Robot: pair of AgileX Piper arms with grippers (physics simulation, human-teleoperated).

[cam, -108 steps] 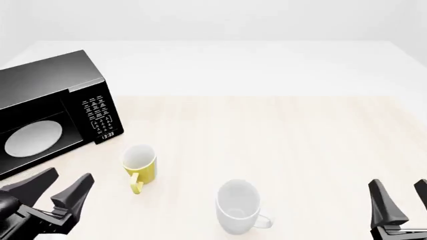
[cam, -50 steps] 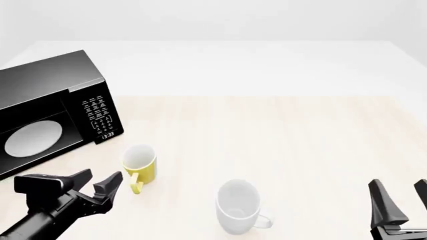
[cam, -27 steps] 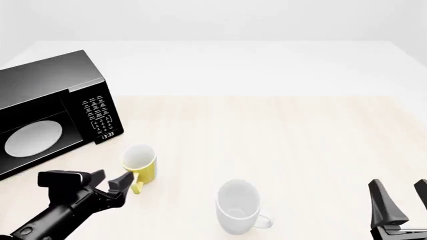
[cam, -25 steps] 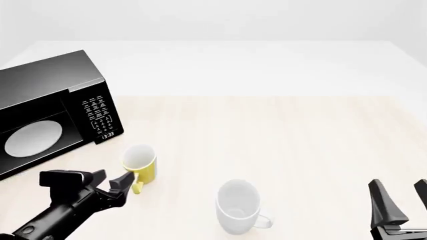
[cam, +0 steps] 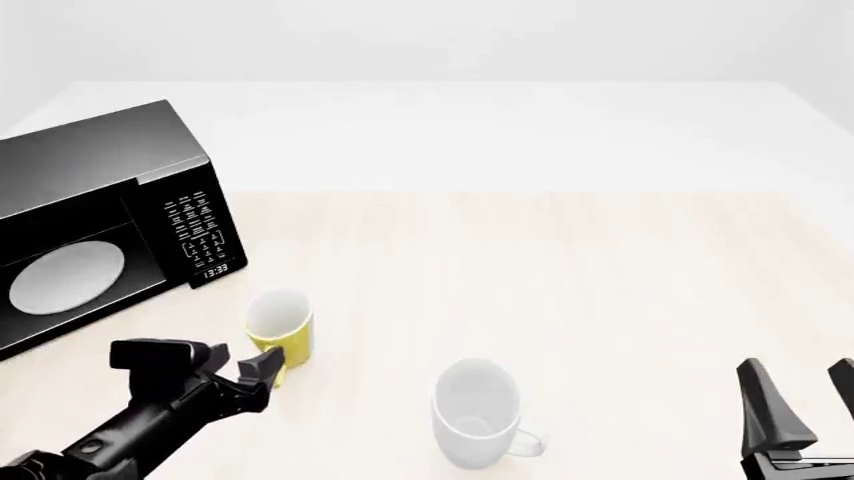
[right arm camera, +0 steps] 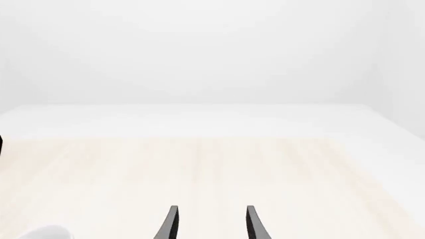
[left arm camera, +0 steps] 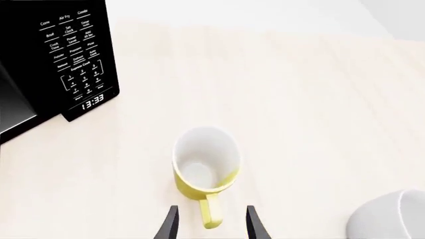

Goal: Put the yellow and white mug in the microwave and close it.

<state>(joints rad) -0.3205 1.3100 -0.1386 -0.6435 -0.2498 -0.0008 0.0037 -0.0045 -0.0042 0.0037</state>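
The yellow and white mug (cam: 280,325) stands upright on the table in front of the microwave's keypad, its white inside showing in the left wrist view (left arm camera: 204,167). Its yellow loop handle (left arm camera: 211,215) points back toward my left gripper (left arm camera: 212,211), which is open with one finger on each side of the handle. From the front, the left gripper (cam: 248,373) sits just before the mug and hides the handle. The black microwave (cam: 114,190) is at the far left, with its white turntable plate (cam: 67,278) showing; no door is in view. My right gripper (cam: 805,400) hangs open at the near right.
A larger all-white mug (cam: 477,412) stands at the near middle, right of the yellow one, and shows at the edge of both wrist views (left arm camera: 391,219) (right arm camera: 45,233). The microwave's keypad and clock (left arm camera: 76,64) face the mug. The table's far edge meets a pale wall.
My left gripper has come forward and to the right from the near-left corner, up to the yellow mug, and now straddles its handle. Both mugs and the right arm have stayed still.
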